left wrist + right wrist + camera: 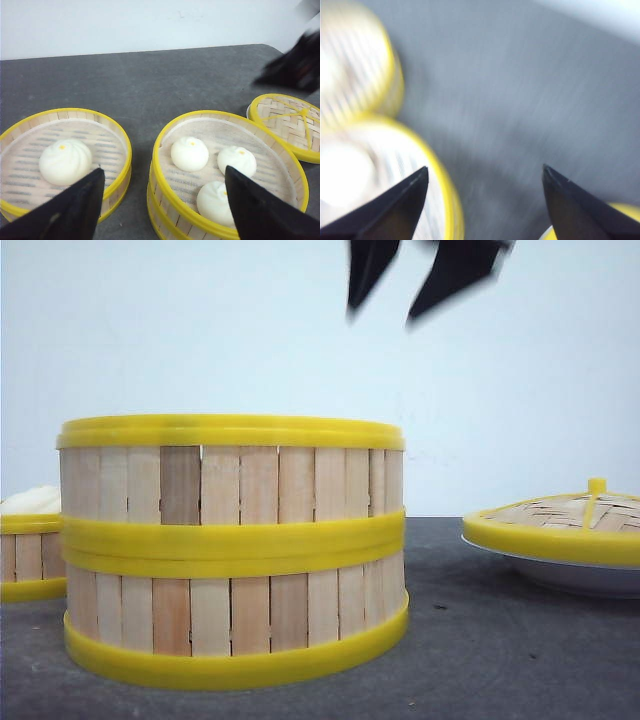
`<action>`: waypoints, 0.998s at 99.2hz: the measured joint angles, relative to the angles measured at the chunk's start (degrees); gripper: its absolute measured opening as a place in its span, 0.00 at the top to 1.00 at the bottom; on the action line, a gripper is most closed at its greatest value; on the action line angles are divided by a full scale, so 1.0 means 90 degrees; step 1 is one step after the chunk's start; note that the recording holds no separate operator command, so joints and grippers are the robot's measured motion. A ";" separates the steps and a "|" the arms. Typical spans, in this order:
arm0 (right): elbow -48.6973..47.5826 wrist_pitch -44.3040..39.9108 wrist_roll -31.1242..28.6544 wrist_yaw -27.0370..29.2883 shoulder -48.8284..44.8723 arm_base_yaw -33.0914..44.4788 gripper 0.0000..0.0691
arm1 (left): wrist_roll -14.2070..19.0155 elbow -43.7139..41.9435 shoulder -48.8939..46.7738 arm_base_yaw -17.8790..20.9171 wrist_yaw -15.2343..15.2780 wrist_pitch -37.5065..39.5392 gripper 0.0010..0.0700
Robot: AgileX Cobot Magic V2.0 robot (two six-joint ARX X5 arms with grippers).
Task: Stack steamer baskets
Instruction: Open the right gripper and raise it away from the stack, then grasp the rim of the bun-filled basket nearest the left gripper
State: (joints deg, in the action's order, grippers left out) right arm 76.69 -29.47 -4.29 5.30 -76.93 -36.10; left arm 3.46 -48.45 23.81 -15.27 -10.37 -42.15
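While two steamer baskets [232, 550] sit stacked mid-worktop [500, 640], the third basket [28, 555] lies at nine o'clock. Above them at one o'clock hangs the right pincer [405, 280], tips apart. Only the left wrist view shows buns [190, 153] between the spread left pincer [165, 200] tips.

The left arm's end effector [162, 207] shows as two matte black, wedge-shaped fingers [70, 210] that taper to blunt points, with flat smooth faces and no screws, cables or markings visible. The right arm's end effector [485, 202] has the same pair of plain black tapering fingers [395, 210], their edges sharp and straight while everything around them is blurred. In the front view that right end effector [380, 312] appears only as two dark, pointed, motion-smeared tips high on the right, too blurred for any finer detail.
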 joint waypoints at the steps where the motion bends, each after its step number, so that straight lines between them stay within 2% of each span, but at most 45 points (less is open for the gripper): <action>1: 0.0002 0.0002 0.0005 0.0019 0.0085 0.0000 0.36 | 0.0007 0.0000 0.0000 0.0000 0.0002 0.0000 0.34; 11: 0.0005 -0.0007 0.0104 0.0194 0.0974 0.0000 0.38 | 0.0109 0.0000 0.0000 0.0000 0.0027 0.0056 0.34; 20: 0.0005 -0.0134 0.0148 0.0340 0.1666 0.0000 0.39 | 0.0177 0.0000 0.0002 0.0000 0.0199 0.0092 0.34; 40: -0.0053 -0.0758 0.0170 0.0469 0.2710 0.0000 0.40 | 0.0219 0.0000 0.0175 0.0002 0.1030 0.0109 0.34; 63: -0.1513 -0.0729 -0.0015 0.0459 0.3808 -0.0002 0.40 | 0.0209 0.0000 0.1008 0.0136 0.1469 0.0714 0.37; 71: -0.2016 -0.0797 -0.0151 0.0457 0.4189 -0.0002 0.40 | 0.0199 0.0000 0.1399 0.0345 0.1620 0.1027 0.41; 80: -0.2353 -0.0879 -0.0260 0.0457 0.4583 -0.0002 0.40 | 0.0189 0.0000 0.1960 0.0724 0.1642 0.1375 0.44; 99: -0.2378 -0.0937 -0.0391 0.0457 0.4947 -0.0002 0.40 | 0.0325 0.0000 0.3298 0.1666 0.1649 0.1989 0.45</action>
State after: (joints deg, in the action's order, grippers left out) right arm 55.29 -37.91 -7.81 9.41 -32.40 -36.12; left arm 6.39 -48.45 53.49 -0.27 4.47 -24.25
